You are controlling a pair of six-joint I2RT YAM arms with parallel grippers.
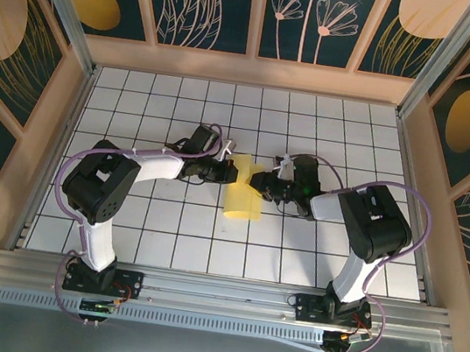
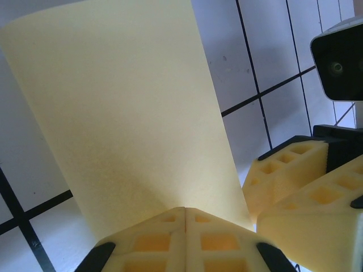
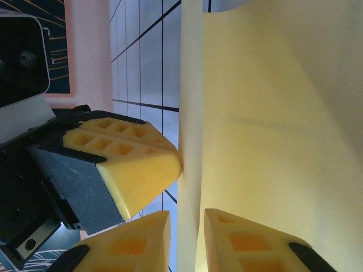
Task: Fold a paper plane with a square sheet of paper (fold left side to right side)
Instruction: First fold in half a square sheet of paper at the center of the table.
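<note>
The square sheet of paper (image 1: pixel 244 193), pale yellow, is lifted off the tiles and curls between both grippers at the table's middle. My left gripper (image 1: pixel 223 172) is shut on the sheet's near edge; in the left wrist view its fingertips (image 2: pixel 170 218) meet flush, and the paper (image 2: pixel 130 107) rises away from them. My right gripper (image 1: pixel 266 184) faces it from the right. In the right wrist view its jaws (image 3: pixel 187 224) stand slightly apart, with an upright band of the paper (image 3: pixel 190 141) running between them and a thin gap on the left side. The left gripper's fingers (image 3: pixel 127 164) touch that band.
White gridded tiles (image 1: pixel 165 228) lie under the paper. The two grippers sit almost tip to tip, with the right gripper's fingers (image 2: pixel 295 181) close beside the left one. Wooden walls (image 1: pixel 56 131) enclose the table on three sides.
</note>
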